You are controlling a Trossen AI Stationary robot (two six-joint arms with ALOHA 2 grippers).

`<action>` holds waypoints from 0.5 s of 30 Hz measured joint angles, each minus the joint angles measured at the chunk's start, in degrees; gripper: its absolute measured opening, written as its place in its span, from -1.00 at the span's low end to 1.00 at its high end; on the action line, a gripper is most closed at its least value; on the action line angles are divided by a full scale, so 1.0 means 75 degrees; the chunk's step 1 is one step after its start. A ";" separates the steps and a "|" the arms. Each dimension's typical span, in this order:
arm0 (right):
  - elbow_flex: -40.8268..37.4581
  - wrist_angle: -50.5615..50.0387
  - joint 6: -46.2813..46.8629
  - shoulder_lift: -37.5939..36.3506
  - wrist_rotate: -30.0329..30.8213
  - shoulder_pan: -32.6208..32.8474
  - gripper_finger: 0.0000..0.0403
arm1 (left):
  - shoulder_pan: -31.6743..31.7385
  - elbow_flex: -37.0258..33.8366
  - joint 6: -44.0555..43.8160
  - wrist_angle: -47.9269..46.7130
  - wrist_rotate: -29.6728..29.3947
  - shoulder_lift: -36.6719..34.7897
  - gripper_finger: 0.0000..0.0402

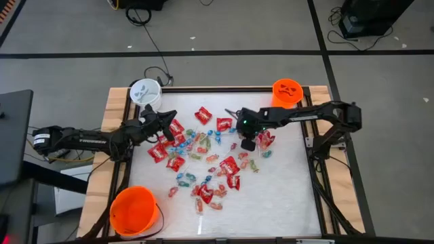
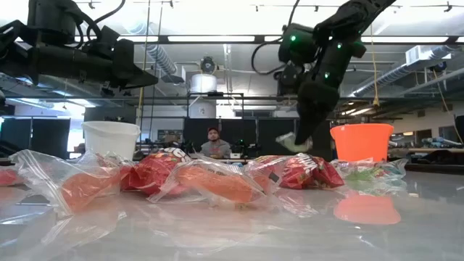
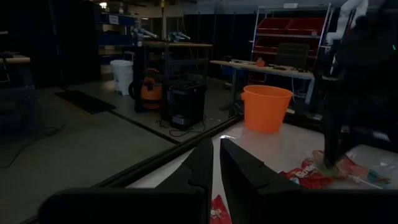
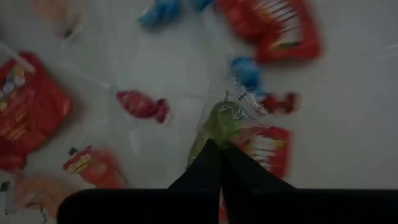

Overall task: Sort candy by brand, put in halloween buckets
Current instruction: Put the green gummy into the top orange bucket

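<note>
Foreground: the low camera looks across a heap of crinkled clear wrappers and red square packets (image 2: 301,172), the unsorted candy spread over the middle of the white table (image 1: 285,196).
Right gripper (image 4: 219,149): its two dark fingers are pinched together on a green sweet in a clear cellophane wrapper (image 4: 225,121), lifted clear of the table above the right part of the spread (image 1: 248,144); the wrapper tail fans out beyond the fingertips, which suggests a grip on the sweet's end, not its body.
Likely purpose: a raised carry keeps the sweet from dragging through neighbouring packets; which pail it belongs in cannot be told from here.
Left gripper (image 3: 214,163): fingers nearly together with only a slim gap, nothing visibly between them, hanging over the left edge of the spread (image 1: 165,120), near the white pail.
White round pail (image 1: 145,93): stands at the far left corner.
Small orange pail with a jack-o'-lantern face (image 1: 287,92): far right corner, closest to the loaded gripper.
Larger orange pail (image 1: 135,211): near left corner, well apart from both grippers.
Background: a person (image 2: 212,143) sits in the room beyond the table.
</note>
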 joint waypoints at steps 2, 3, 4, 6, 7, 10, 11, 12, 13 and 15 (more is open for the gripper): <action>0.0003 -0.0051 -0.0074 -0.0302 0.0108 -0.0202 -0.97 | 0.0134 0.0031 -0.0003 -0.0006 0.0279 0.0000 -0.82; 0.0003 -0.0097 -0.0090 -0.0425 0.0170 -0.0319 -0.96 | 0.0189 0.0056 -0.0003 -0.0009 0.0401 0.0003 -0.82; 0.0003 -0.0152 -0.0097 -0.0555 0.0233 -0.0443 -0.96 | 0.0239 0.0077 -0.0003 -0.0009 0.0533 0.0003 -0.82; 0.0003 -0.0240 -0.0124 -0.0788 0.0332 -0.0695 -0.97 | 0.0326 0.0110 -0.0003 -0.0014 0.0729 0.0003 -0.82; 0.0005 -0.0277 -0.0148 -0.0910 0.0390 -0.0833 -0.97 | 0.0366 0.0125 -0.0003 -0.0020 0.0800 0.0003 -0.82; 0.0006 -0.0405 -0.0178 -0.1226 0.0544 -0.1242 -0.98 | 0.0482 0.0182 -0.0003 -0.0043 0.0949 0.0003 -0.82; 0.0006 -0.0420 -0.0206 -0.1325 0.0615 -0.1370 -0.98 | 0.0530 0.0182 -0.0003 -0.0038 0.0981 0.0003 -0.82; 0.0006 -0.0446 -0.0239 -0.1437 0.0672 -0.1515 -0.98 | 0.0578 0.0182 -0.0003 -0.0038 0.1005 0.0006 -0.82; 0.0006 -0.0465 -0.0280 -0.1536 0.0724 -0.1652 -0.98 | 0.0635 0.0182 -0.0003 -0.0038 0.1049 0.0006 -0.82; 0.0015 -0.0478 -0.0361 -0.1711 0.0918 -0.1954 -0.98 | 0.0736 0.0182 -0.0003 -0.0029 0.1115 0.0006 -0.82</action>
